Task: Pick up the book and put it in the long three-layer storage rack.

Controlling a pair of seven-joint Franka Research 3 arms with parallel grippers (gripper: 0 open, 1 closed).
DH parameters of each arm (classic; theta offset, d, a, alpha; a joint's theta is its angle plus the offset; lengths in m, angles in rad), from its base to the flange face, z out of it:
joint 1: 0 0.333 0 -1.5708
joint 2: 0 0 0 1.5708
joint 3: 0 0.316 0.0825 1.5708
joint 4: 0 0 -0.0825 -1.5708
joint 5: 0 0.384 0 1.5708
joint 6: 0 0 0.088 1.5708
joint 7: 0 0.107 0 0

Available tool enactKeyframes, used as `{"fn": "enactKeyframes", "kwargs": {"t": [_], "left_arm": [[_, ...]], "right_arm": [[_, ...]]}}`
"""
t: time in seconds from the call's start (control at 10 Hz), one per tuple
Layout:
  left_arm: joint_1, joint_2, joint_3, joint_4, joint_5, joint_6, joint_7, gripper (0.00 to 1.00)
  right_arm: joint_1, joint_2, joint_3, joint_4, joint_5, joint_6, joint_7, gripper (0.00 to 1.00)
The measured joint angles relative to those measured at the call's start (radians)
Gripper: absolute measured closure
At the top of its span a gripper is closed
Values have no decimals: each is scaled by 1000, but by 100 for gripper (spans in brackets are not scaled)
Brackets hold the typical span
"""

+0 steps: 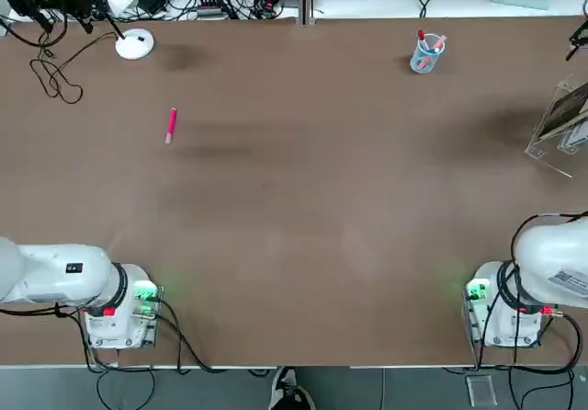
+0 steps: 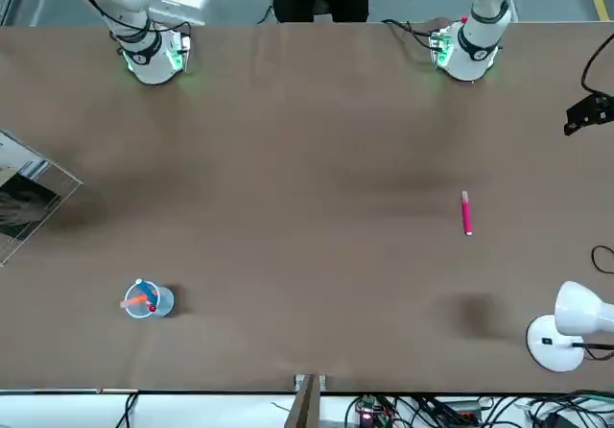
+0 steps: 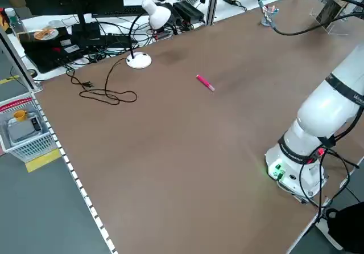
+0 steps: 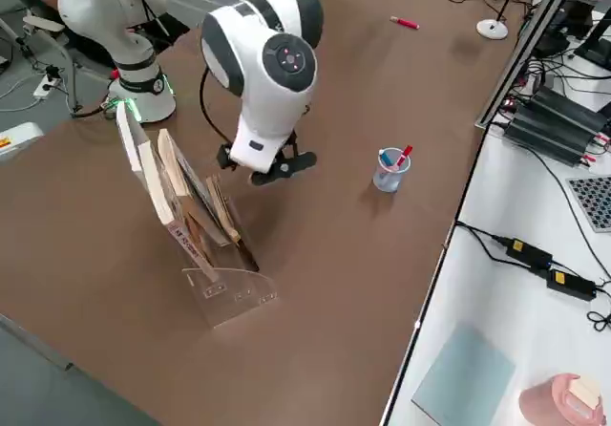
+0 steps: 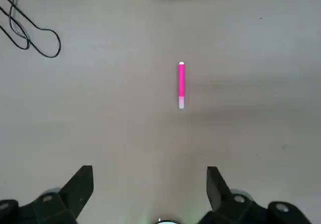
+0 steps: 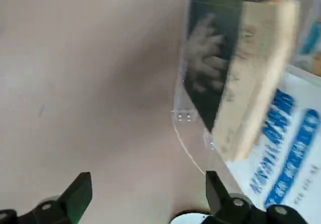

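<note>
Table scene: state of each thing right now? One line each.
book: standing tilted in the rack, not held
storage rack: upright near the table edge, holding books
pen cup: upright, pens inside
pink marker: lying flat on the table
desk lamp: standing at the table's far edge
left gripper: open, empty, above the marker
right gripper: open, empty, facing the rack

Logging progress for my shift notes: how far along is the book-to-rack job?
Placing looks done: the book stands in the clear rack, leaning on a slanted panel. The right pincer is open and empty beside the rack; the left pincer is open over the pink marker. Apparently only parking the right arm is left.
</note>
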State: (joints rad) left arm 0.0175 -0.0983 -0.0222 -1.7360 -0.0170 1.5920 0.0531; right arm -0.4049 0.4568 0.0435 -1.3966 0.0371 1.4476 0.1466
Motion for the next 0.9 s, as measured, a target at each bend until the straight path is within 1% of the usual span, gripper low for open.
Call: {"fn": "enactKeyframes", "kwargs": {"t": [0.3, 0.6, 0.9], "left_arm": [[0, 1, 1, 1, 0, 0, 0, 0], [0, 2, 2, 3, 0, 0, 0, 0], [0, 14, 3, 23, 0, 0, 0, 0]], "right_arm": [[83, 0, 3, 1, -14, 31, -86, 0], [147, -1, 4, 6, -17, 58, -164, 0], [218, -2, 5, 16, -20, 81, -194, 0]]}}
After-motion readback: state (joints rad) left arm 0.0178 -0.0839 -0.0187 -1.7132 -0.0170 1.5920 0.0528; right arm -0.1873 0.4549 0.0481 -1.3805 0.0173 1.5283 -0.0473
